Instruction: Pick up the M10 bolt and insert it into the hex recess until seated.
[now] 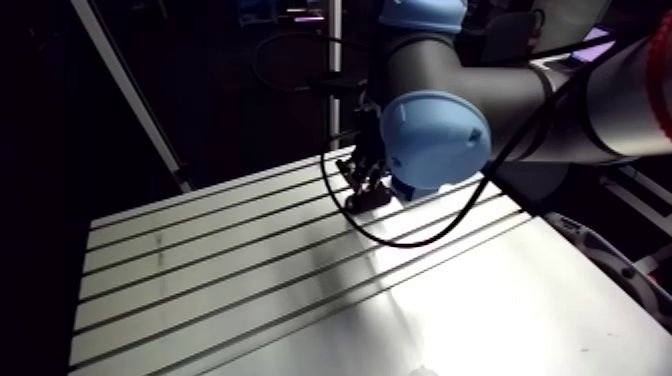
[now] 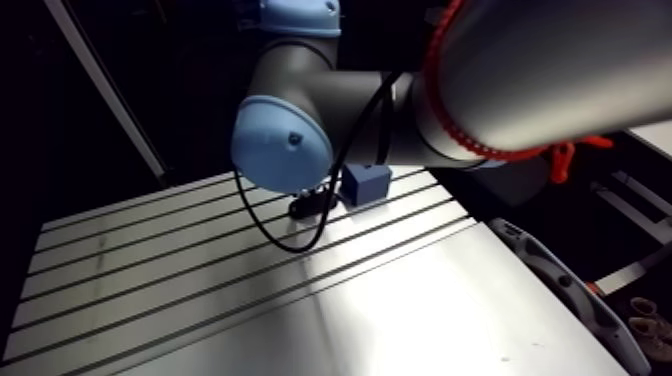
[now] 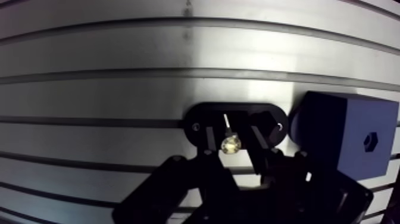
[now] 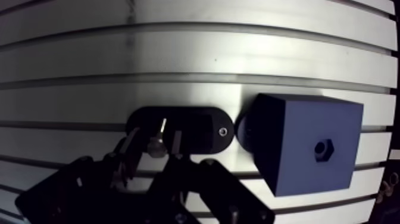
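Black two-finger gripper (image 3: 231, 140): fingers (image 3: 260, 156) spread, flanking bolt head, no visible squeeze. Shiny steel M10 bolt (image 3: 230, 143): between fingertips, seated in black oval holder plate (image 3: 265, 114). Blue cube block (image 3: 339, 134) with hex recess (image 3: 371, 142): outboard of one finger, just beside holder end. Slotted aluminium table (image 3: 119, 53): beneath all.

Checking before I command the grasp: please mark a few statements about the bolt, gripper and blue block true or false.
1. The silvery bolt sits between the fingers of the gripper, over the black oval holder. True.
2. The bolt is seated in the hex recess of the blue cube-shaped block. False: the recess is empty.
3. The block stands beside the holder. True.
4. The fingers are pressed together. False: they stand apart, flanking the bolt.
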You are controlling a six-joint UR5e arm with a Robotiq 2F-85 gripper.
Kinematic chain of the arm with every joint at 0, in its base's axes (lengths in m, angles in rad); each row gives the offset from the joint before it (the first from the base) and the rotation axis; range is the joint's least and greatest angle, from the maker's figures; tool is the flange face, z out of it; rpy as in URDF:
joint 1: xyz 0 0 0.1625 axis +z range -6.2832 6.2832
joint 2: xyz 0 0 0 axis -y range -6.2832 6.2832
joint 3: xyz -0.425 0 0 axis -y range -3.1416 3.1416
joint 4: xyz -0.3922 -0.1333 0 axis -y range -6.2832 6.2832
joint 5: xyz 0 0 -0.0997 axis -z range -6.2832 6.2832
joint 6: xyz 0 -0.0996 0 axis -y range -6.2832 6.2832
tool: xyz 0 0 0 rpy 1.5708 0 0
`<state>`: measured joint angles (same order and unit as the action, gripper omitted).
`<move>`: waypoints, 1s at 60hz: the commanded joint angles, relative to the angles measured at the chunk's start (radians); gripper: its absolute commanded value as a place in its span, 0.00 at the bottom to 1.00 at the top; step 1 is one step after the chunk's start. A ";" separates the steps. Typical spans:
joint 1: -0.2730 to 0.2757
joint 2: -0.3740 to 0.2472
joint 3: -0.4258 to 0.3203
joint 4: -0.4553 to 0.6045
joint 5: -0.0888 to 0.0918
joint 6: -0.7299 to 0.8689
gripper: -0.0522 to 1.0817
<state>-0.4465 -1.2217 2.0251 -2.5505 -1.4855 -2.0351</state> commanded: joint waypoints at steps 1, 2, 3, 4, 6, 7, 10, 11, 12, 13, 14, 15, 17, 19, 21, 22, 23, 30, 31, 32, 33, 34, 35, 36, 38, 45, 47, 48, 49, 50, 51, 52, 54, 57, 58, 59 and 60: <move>0.000 -0.002 0.001 0.000 0.000 0.000 0.57; 0.000 -0.002 0.001 0.000 0.000 0.000 0.57; 0.000 -0.003 0.001 0.000 0.000 0.000 0.57; 0.000 -0.003 0.001 0.000 0.000 0.000 0.57; 0.001 -0.003 0.002 0.000 0.000 0.001 0.57; 0.002 -0.003 0.002 0.000 0.000 0.000 0.57; 0.002 -0.003 0.002 0.000 0.000 0.001 0.58; 0.002 -0.003 0.001 0.000 0.000 0.000 0.58; 0.002 -0.003 0.001 0.000 0.000 0.000 0.58; 0.002 -0.003 0.001 0.000 0.000 0.001 0.58; 0.002 -0.003 0.001 0.000 0.000 0.001 0.58; 0.000 -0.003 0.001 0.000 0.000 0.000 0.59; 0.001 -0.003 0.002 0.000 0.000 0.000 0.59; 0.002 -0.003 0.002 0.000 0.000 0.000 0.59; 0.000 -0.003 0.002 0.000 0.000 0.000 0.59; 0.000 -0.003 0.002 0.000 0.000 0.000 0.59; 0.000 -0.003 0.002 0.000 0.000 0.000 0.60; 0.000 -0.003 0.002 0.000 0.000 0.000 0.60; 0.000 -0.003 0.002 0.000 0.000 0.000 0.60; 0.000 -0.003 0.002 0.000 0.000 0.000 0.60; 0.000 -0.003 0.002 0.000 0.000 0.000 0.60; 0.000 -0.003 0.002 0.001 0.000 0.000 0.60; 0.000 -0.003 0.002 0.001 0.000 0.000 0.60; 0.000 -0.003 0.002 0.000 0.000 0.000 0.60; 0.000 -0.003 0.002 0.000 0.000 0.000 0.60; 0.000 -0.003 0.002 0.001 0.000 0.000 0.61; 0.000 -0.003 0.001 0.002 0.000 0.000 0.61; 0.000 -0.003 0.001 0.002 0.000 0.000 0.61; 0.000 -0.003 0.001 0.002 0.000 0.000 0.62; 0.000 -0.003 0.001 0.002 0.000 0.000 0.62; 0.000 -0.003 0.001 0.002 0.000 0.000 0.62; 0.000 -0.003 0.001 0.002 0.000 0.000 0.62; 0.000 -0.003 0.001 0.002 0.000 0.000 0.62; 0.000 -0.003 0.001 0.002 0.000 0.000 0.62; 0.000 -0.002 0.002 0.002 0.000 0.000 0.62; 0.000 -0.002 0.002 0.002 0.000 0.000 0.62; 0.000 -0.002 0.002 0.002 0.000 0.000 0.62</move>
<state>-0.4465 -1.2247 2.0266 -2.5493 -1.4857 -2.0349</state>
